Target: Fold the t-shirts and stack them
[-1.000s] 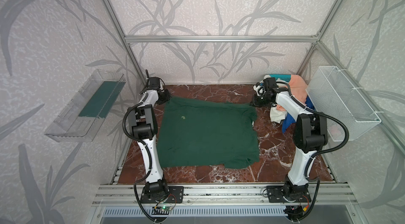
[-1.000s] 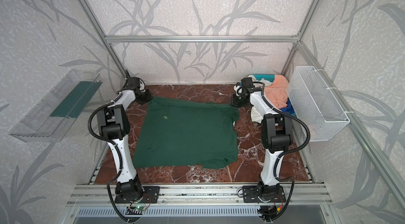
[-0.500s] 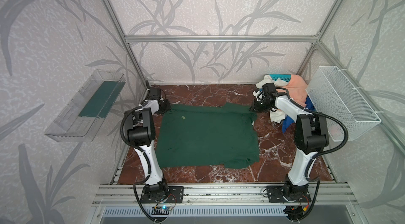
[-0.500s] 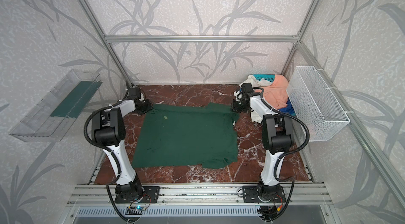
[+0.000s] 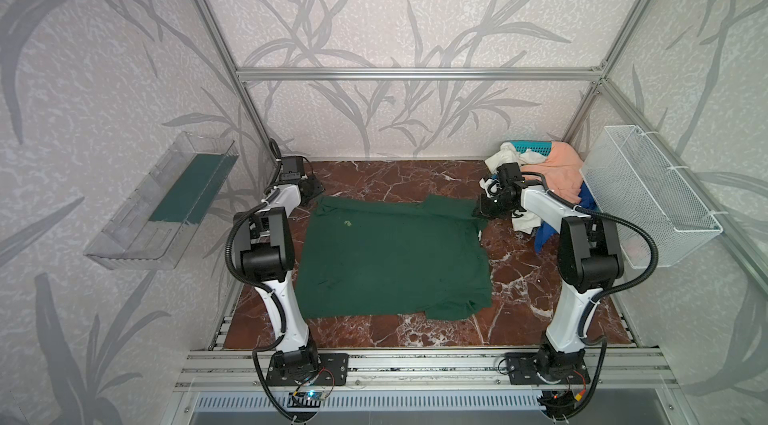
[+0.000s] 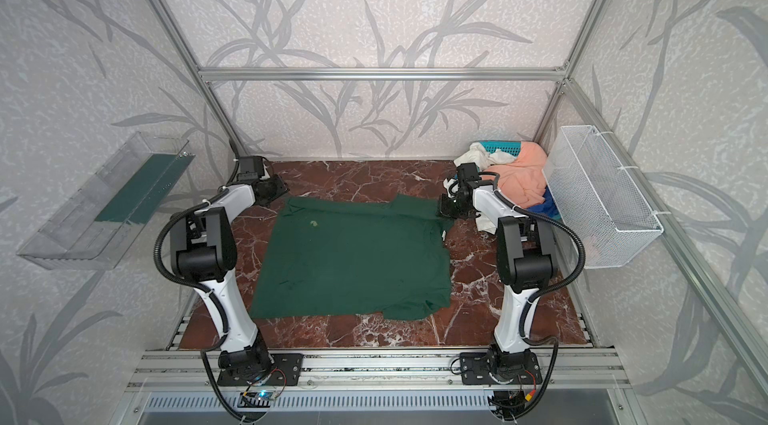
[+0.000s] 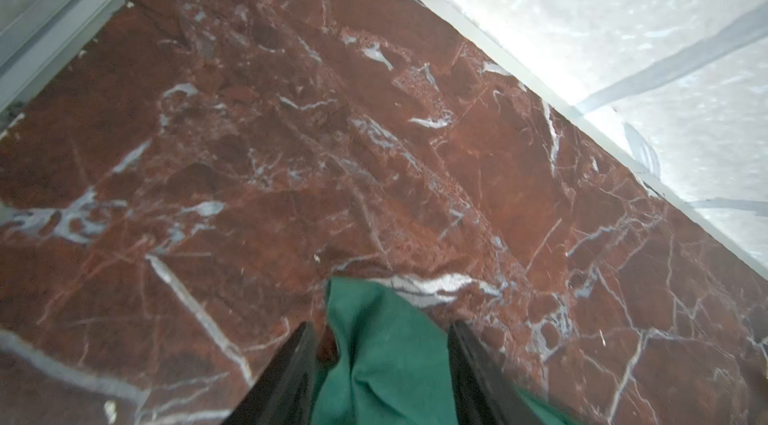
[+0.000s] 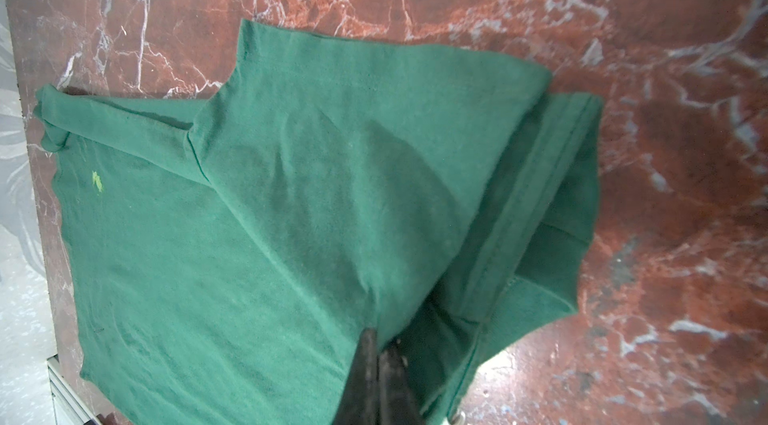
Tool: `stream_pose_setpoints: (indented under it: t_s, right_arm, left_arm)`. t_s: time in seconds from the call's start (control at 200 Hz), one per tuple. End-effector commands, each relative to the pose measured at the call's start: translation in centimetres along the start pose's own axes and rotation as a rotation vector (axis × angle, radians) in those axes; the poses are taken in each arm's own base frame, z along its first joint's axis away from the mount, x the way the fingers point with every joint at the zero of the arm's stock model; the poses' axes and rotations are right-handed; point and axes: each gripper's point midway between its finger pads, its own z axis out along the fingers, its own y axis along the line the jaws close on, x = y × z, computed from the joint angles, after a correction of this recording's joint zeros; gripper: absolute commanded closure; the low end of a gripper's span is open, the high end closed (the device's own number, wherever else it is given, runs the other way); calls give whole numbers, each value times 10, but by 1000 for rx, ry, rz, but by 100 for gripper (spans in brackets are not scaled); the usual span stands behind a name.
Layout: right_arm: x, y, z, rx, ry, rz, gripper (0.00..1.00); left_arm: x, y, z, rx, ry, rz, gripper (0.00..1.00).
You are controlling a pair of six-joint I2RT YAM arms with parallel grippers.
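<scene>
The dark green t-shirt [image 5: 395, 252] [image 6: 353, 252] lies spread flat across the middle of the marble table. My left gripper [image 5: 318, 191] [image 6: 283, 190] sits at its far left corner, open; in the left wrist view that corner [image 7: 374, 360] lies loose between the spread fingers of the left gripper [image 7: 381, 325]. My right gripper [image 5: 478, 211] [image 6: 443, 211] is at the far right corner, shut on a raised fold of the green cloth [image 8: 332, 178], its tips [image 8: 379, 340] pinched together. Peach [image 5: 557, 171], white [image 5: 509, 155] and blue [image 5: 544, 232] shirts are heaped at the far right.
A teal slotted basket [image 5: 534, 147] peeks out behind the heap. A white wire-mesh basket [image 5: 648, 198] hangs on the right wall and a clear tray [image 5: 162, 202] on the left wall. Metal frame posts line the table's edges [image 7: 62, 20].
My left gripper has opened and let go of the green shirt's far left corner. Both grippers came down and slightly nearer, and the shirt's far edge now rests on the table.
</scene>
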Motion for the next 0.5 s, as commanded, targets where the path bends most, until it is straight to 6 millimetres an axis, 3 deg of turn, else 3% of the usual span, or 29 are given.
stream_pose_setpoints:
  t_s: [0.0,0.15,0.495]
  right_arm:
    - [2,4,-4,-9,-2,-2,100]
    - [1,3,-4,-6,-4,-4,100]
    - [-4,5,0,-18,-2,2,100]
  left_arm:
    - [13,13,15,-80,90,20,47]
    - [18,16,30,-99,152,22,49]
    - [25,12,40,-60,203,-5,57]
